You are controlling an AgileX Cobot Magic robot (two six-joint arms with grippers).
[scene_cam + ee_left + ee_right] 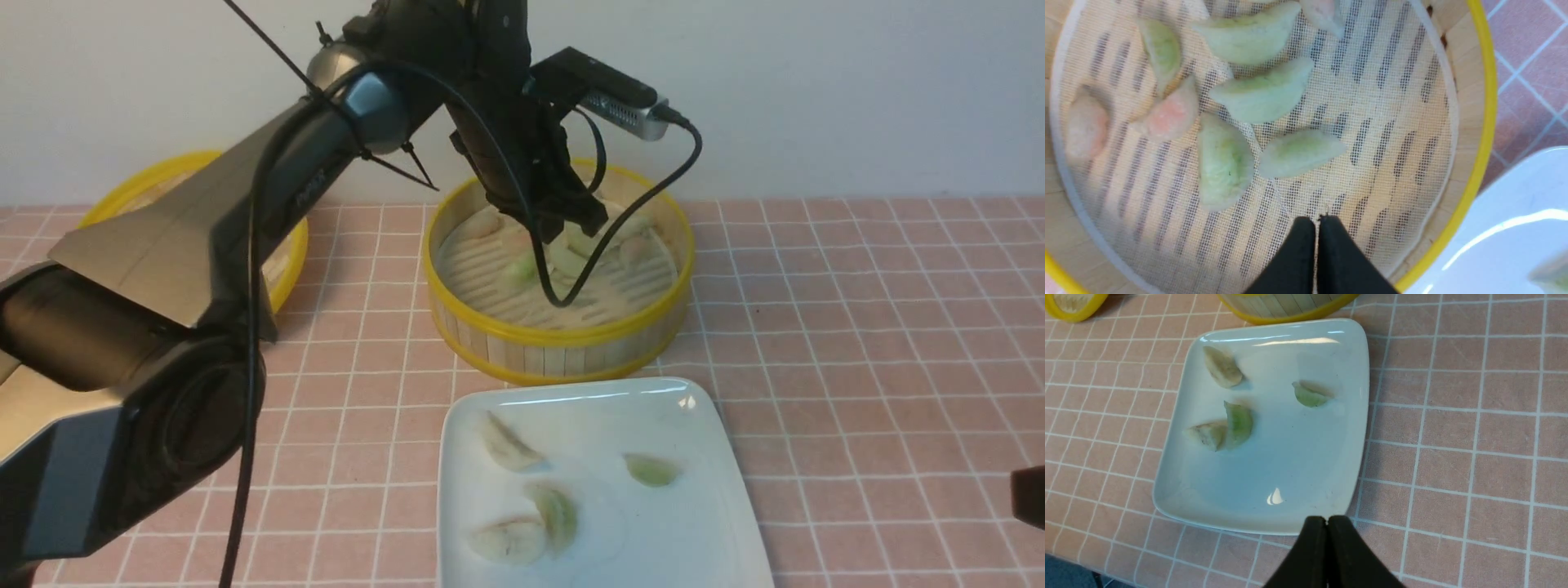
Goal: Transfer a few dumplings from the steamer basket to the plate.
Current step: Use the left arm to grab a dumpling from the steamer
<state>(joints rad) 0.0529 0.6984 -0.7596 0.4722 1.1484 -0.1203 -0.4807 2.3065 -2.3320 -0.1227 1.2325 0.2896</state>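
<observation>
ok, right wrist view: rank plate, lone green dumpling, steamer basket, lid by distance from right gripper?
1. plate: edge just ahead of right gripper.
2. lone green dumpling: on plate's far half.
3. steamer basket: beyond plate.
4. lid: farthest, left of the basket.

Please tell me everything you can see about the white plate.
The plate is glossy white, square with rounded corners and a shallow raised rim; it looks ceramic. It lies flat on the pink tiled table, just in front of the steamer basket; whether they touch is unclear. Four dumplings lie on it, two of them touching each other. Nothing else is seen touching it.
</observation>
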